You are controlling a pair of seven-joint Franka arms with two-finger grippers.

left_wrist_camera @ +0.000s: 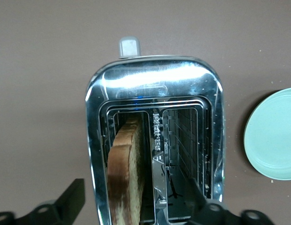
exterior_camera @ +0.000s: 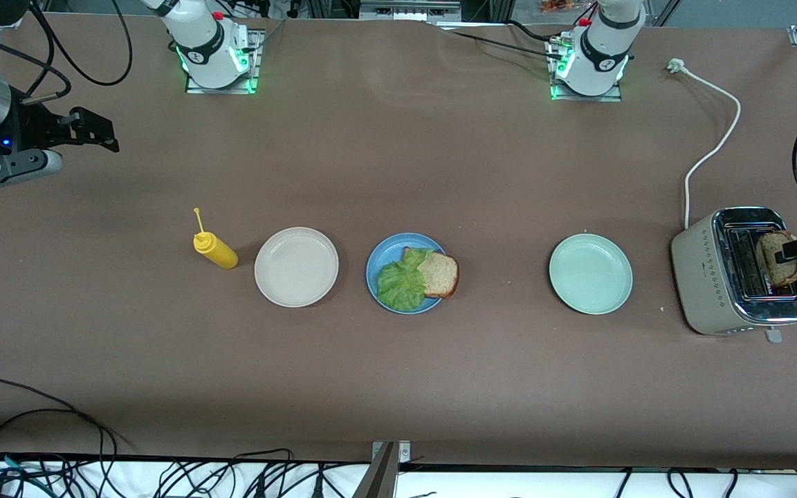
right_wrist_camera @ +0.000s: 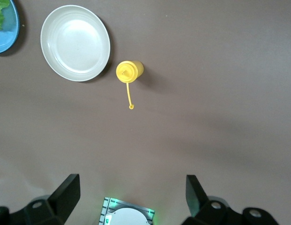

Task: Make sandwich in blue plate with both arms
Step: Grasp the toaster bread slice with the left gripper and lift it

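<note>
On the blue plate (exterior_camera: 379,257), at the middle of the bench (exterior_camera: 398,373), lies a ruffled green lettuce leaf (exterior_camera: 402,280) with one slice of brown wholegrain bread (exterior_camera: 439,274) beside it, its darker crust overhanging the rim toward the left arm's end. The pale mint-green plate (exterior_camera: 591,273) sits beside it toward that end, the beige-white plate (exterior_camera: 296,266) and the yellow squeeze bottle (exterior_camera: 214,247) toward the right arm's end.

The second slice (exterior_camera: 777,257) stands upright in one slot of the toaster (exterior_camera: 706,277) at the left arm's end of the bench, golden-brown with a dark edge. The left pincer (left_wrist_camera: 136,204) hangs over that slot, its fingers (left_wrist_camera: 72,197) spread on either side of the slice; whether they touch it cannot be told.

The right pincer (right_wrist_camera: 131,192) waits, spread wide, above bare bench near the right arm's end, well apart from the blue plate.
</note>
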